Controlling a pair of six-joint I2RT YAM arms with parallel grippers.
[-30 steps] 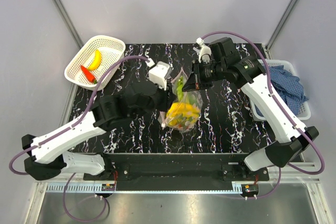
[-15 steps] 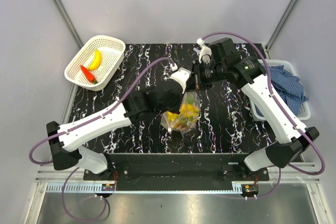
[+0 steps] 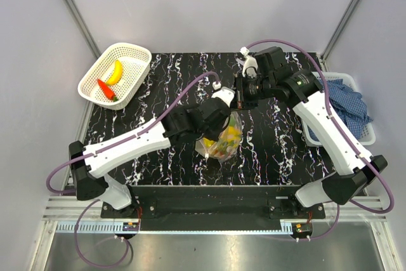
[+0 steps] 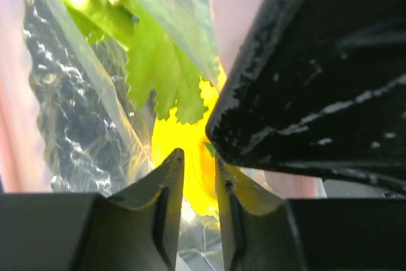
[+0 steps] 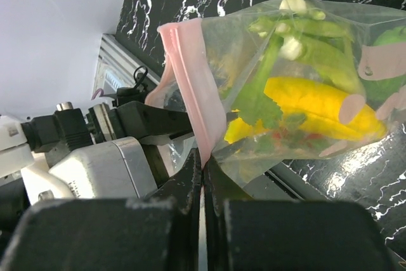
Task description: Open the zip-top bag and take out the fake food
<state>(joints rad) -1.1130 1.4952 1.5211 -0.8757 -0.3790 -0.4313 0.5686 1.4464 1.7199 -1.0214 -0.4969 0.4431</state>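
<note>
The zip-top bag [image 3: 223, 141] hangs over the middle of the black marbled table, lifted by its pink zip edge [image 5: 190, 74]. My right gripper [image 5: 203, 157] is shut on that edge. Fake food fills the bag: a yellow piece [image 5: 317, 106], green stalks [image 5: 298, 30] and small red bits. My left gripper [image 4: 198, 176] sits at the bag's mouth, just left of the right gripper [image 3: 240, 101]. Its jaws stand a narrow gap apart, with a yellow piece [image 4: 184, 138] and a green leaf [image 4: 162, 74] just beyond the tips. Nothing is clearly gripped between them.
A white mesh basket [image 3: 136, 52] at the table's far left holds a yellow banana [image 3: 114, 72] and a red chili [image 3: 106, 89]. A second white basket [image 3: 314, 134] at the right edge holds a blue checked cloth [image 3: 347, 103]. Grey walls enclose the table.
My left arm moved down at the bag's mouth, and its jaws narrowed, then widened a little. The right gripper kept its hold; the bag shifted slightly.
</note>
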